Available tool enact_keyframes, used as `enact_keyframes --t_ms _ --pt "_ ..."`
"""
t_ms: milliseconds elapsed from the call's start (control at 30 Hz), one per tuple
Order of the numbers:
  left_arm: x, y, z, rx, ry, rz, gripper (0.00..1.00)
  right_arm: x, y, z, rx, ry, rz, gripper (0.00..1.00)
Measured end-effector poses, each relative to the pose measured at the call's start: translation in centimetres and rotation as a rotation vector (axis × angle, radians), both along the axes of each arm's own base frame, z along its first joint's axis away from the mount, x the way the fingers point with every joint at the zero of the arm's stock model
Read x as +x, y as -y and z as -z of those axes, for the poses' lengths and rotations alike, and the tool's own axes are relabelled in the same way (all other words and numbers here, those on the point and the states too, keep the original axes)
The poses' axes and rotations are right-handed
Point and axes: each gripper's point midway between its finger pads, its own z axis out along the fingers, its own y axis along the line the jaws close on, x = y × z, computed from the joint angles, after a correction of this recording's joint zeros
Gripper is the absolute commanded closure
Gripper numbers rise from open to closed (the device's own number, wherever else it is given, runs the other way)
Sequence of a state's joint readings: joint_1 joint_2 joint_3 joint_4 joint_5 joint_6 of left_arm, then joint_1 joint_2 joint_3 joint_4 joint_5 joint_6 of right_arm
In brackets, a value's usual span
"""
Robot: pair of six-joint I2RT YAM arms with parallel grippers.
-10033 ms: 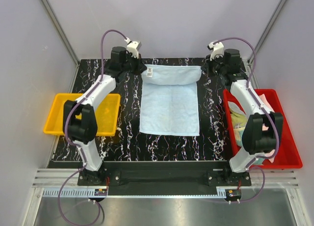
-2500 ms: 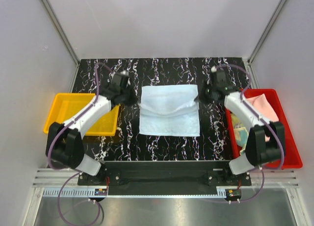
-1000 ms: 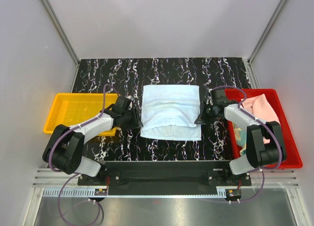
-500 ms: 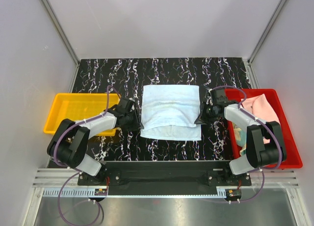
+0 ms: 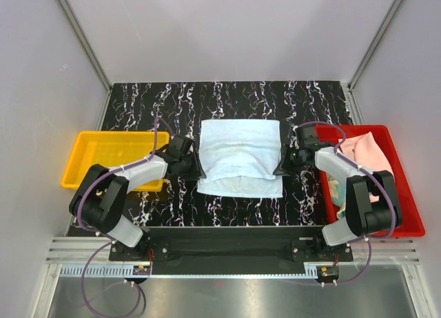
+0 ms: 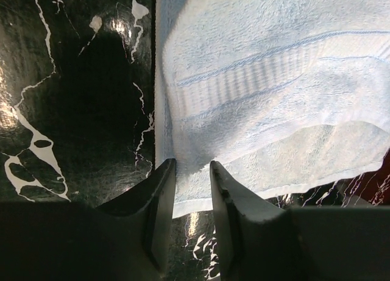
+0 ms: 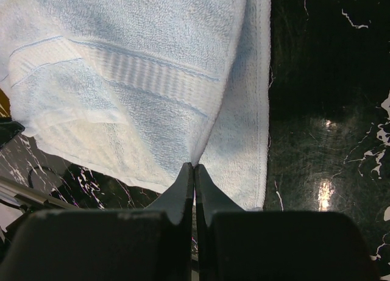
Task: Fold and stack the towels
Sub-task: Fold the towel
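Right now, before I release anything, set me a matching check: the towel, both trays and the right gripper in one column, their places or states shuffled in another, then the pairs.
Things
1. towel
2. yellow tray
3. red tray
4. right gripper

Places or states
A. holds a pink cloth
B. pinched shut on the towel's side edge
C. lies folded in the middle of the table
D. sits on the table on the robot's left

Pairs: 1-C, 2-D, 3-A, 4-B
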State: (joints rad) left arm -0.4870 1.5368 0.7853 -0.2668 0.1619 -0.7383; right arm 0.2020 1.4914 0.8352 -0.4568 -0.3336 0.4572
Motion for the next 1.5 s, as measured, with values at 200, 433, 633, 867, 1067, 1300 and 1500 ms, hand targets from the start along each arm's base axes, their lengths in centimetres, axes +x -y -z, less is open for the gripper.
enact_keyframes --t_ms 200,433,633,867,1067,1300,1500 --pt "-0.1 -0.2 0.3 0.015 -0.008 -0.008 0.71 0.0 0.0 0.0 0.000 0.002 0.000 1.00" --pt "-0.4 -0.4 0.6 0.033 -0.024 -0.016 0.78 0.0 0.0 -0.1 0.001 0.004 0.000 1.00" --pt "-0.2 -0.3 0.6 0.045 -0.042 -0.022 1.00 0.0 0.1 -0.1 -0.003 0.000 0.002 1.00" --pt "0.5 -0.1 -0.9 0.063 -0.038 -0.012 1.00 -0.3 1.1 -0.2 -0.063 -0.023 0.029 1.00" --pt "0.4 -0.6 -3.2 0.082 -0.006 0.022 1.00 -0.4 2.7 -2.5 -0.138 0.011 0.074 1.00" --pt "-0.4 -0.8 -3.4 0.086 -0.009 0.073 1.00 -2.0 3.5 -2.9 -0.143 0.008 0.146 1.00" --pt "-1.9 -1.2 -1.7 0.094 -0.055 0.111 1.00 -4.7 3.1 0.4 -0.105 -0.087 0.175 1.00"
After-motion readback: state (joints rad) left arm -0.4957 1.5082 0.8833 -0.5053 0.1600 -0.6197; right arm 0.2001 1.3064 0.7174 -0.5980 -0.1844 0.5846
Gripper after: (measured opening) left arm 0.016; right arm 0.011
